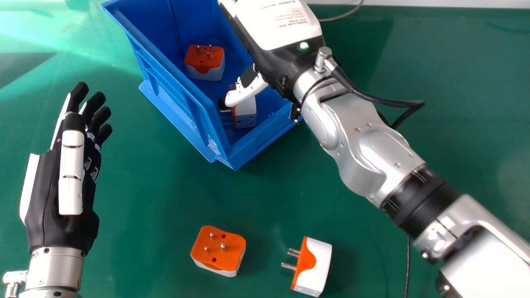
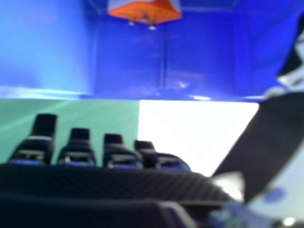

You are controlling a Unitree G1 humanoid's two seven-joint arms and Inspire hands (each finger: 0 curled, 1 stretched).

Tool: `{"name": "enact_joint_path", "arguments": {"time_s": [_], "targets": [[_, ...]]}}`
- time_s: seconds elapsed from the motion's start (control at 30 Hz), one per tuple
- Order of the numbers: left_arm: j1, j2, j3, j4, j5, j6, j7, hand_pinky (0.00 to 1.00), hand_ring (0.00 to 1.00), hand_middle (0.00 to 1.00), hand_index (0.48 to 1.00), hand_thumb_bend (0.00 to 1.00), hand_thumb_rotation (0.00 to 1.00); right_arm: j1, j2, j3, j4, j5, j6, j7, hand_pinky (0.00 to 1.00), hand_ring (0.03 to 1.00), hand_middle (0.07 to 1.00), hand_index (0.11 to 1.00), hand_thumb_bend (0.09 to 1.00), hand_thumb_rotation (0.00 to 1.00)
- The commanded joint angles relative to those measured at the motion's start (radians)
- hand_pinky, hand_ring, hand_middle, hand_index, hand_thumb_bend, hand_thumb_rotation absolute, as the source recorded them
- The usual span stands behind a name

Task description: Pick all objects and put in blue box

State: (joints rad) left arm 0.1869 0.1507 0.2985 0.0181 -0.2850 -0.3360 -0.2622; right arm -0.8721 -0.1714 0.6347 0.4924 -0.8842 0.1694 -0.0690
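Note:
My right hand (image 1: 275,62) is over the blue box (image 1: 182,97), its thumb pointing down into it. In the right hand view, the right hand (image 2: 114,156) is open and holds nothing. One orange and white plug adapter (image 1: 205,62) lies inside the box with its pins up; a second adapter (image 1: 245,112) is by the thumb, partly covered by it. An adapter (image 2: 145,10) also shows inside the box in the right hand view. Two more lie on the green table: one adapter (image 1: 219,250) pins up, the other adapter (image 1: 312,267) on its side. My left hand (image 1: 70,165) is open at the left.
The silver right forearm (image 1: 364,145) crosses the green table (image 1: 145,198) from the lower right to the box. A dark cable (image 1: 408,265) runs along the table under this arm. Another cable (image 1: 343,15) lies behind the box near the far edge.

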Motion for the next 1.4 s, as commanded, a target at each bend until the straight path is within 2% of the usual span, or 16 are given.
{"name": "enact_joint_path", "arguments": {"time_s": [0.0,0.2,0.33,0.43,0.53,0.63,0.77,0.87,1.0,1.13,1.3,1.37], "targets": [[-0.003,0.008,0.003,-0.010,0.005,-0.016,-0.001,0.94,0.93,0.94,0.951,0.49,0.95,0.011,-0.019,-0.010,-0.086,-0.037,0.011,0.007,0.88,0.955,0.995,0.976,0.820,0.35],[0.005,0.007,0.001,-0.016,0.008,-0.014,0.000,0.94,0.93,0.94,0.953,0.49,0.95,0.122,-0.090,-0.037,-0.315,-0.085,0.036,0.058,0.84,0.931,0.962,0.949,0.797,0.32],[0.002,0.008,-0.001,-0.015,-0.005,-0.003,-0.009,0.94,0.94,0.94,0.960,0.49,0.95,0.205,-0.145,-0.060,-0.471,-0.116,0.038,0.105,0.81,0.927,0.951,0.927,0.793,0.31],[0.002,0.008,-0.001,-0.015,-0.004,-0.001,-0.010,0.94,0.94,0.95,0.963,0.50,0.95,0.281,-0.174,-0.088,-0.590,-0.132,0.043,0.147,0.79,0.918,0.943,0.919,0.789,0.31],[0.004,0.005,0.000,-0.019,-0.010,0.005,-0.010,0.94,0.94,0.95,0.966,0.50,0.95,0.362,-0.202,-0.117,-0.709,-0.145,0.048,0.201,0.76,0.905,0.933,0.908,0.790,0.31],[0.008,0.004,0.000,-0.025,-0.005,0.008,-0.006,0.93,0.94,0.95,0.966,0.50,0.94,0.453,-0.223,-0.149,-0.820,-0.159,0.039,0.233,0.74,0.899,0.930,0.905,0.786,0.31],[0.010,0.007,0.000,-0.025,-0.005,0.006,-0.010,0.94,0.94,0.96,0.973,0.50,0.94,0.596,-0.245,-0.200,-0.965,-0.139,0.021,0.276,0.72,0.883,0.923,0.896,0.773,0.32],[0.013,0.007,-0.002,-0.032,-0.001,0.013,-0.006,0.94,0.94,0.96,0.974,0.50,0.94,0.685,-0.254,-0.234,-1.030,-0.130,-0.001,0.286,0.71,0.879,0.923,0.895,0.757,0.33],[0.013,0.008,-0.007,-0.035,-0.001,0.015,-0.012,0.94,0.95,0.96,0.975,0.50,0.95,0.821,-0.251,-0.275,-1.098,-0.132,-0.026,0.271,0.70,0.874,0.922,0.891,0.737,0.34],[0.015,0.005,-0.012,-0.035,0.000,0.008,-0.017,0.94,0.95,0.97,0.985,0.51,0.94,0.936,-0.233,-0.308,-1.135,-0.114,-0.056,0.239,0.70,0.865,0.915,0.887,0.720,0.34],[0.025,0.004,-0.009,-0.033,0.005,0.003,-0.013,0.93,0.95,0.97,0.988,0.52,0.93,1.080,-0.227,-0.334,-1.170,-0.104,-0.101,0.209,0.70,0.863,0.914,0.889,0.717,0.34],[0.030,0.003,-0.008,-0.032,0.002,0.000,-0.015,0.94,0.96,0.97,0.992,0.53,0.93,1.144,-0.225,-0.347,-1.168,-0.088,-0.129,0.177,0.71,0.870,0.921,0.899,0.708,0.36]]}}
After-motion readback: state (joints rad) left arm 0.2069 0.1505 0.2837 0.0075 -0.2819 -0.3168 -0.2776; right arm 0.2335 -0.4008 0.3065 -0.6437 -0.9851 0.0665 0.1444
